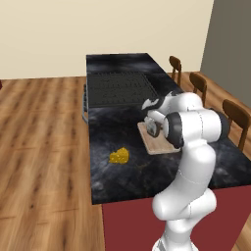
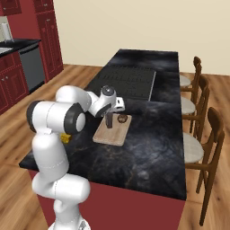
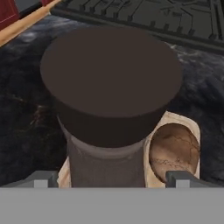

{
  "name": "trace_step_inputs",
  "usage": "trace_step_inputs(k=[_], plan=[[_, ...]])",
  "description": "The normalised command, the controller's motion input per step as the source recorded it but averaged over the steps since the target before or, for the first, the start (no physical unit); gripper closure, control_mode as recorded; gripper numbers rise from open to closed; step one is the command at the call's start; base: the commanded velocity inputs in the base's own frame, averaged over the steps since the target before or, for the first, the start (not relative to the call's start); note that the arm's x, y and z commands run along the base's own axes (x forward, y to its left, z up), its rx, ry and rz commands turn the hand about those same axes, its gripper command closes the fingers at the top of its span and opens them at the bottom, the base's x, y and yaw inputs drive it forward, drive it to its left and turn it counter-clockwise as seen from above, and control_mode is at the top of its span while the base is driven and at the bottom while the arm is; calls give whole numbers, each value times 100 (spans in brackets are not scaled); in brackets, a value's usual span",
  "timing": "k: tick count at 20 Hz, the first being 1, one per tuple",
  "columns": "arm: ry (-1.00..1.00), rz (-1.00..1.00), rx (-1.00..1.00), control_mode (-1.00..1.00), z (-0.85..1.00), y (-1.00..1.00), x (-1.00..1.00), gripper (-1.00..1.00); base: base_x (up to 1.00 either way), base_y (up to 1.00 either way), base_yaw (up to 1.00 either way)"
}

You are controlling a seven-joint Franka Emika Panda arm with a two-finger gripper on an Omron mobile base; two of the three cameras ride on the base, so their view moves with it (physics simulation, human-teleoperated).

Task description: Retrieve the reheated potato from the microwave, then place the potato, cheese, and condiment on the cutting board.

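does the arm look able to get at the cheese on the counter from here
Probably yes. The cheese lies alone on bare counter, near the cutting board, where the pincer hangs around the condiment. Nothing stands between them.

The robot's glossy white arm (image 2: 58, 148) is built of fat, rounded segments like swollen tubes, joined by dark grey-black rings at the joints. A bulbous white base link sits at the bottom. The hand (image 2: 109, 101) is white with a round dark disc on it and dark fingers.
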Motion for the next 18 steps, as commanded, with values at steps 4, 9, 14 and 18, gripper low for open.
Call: trace_step_inputs(k=[4,9,14,18], plan=[[1,-7,3,-100,16,0,-16,-100,0,0,0],[1,-4,4,-100,18,0,-13,-100,0,0,0],[2,-5,3,-100,13,-3,-27,-100,0,0,0],[0,-5,1,-100,13,-6,-40,-100,0,0,0]])
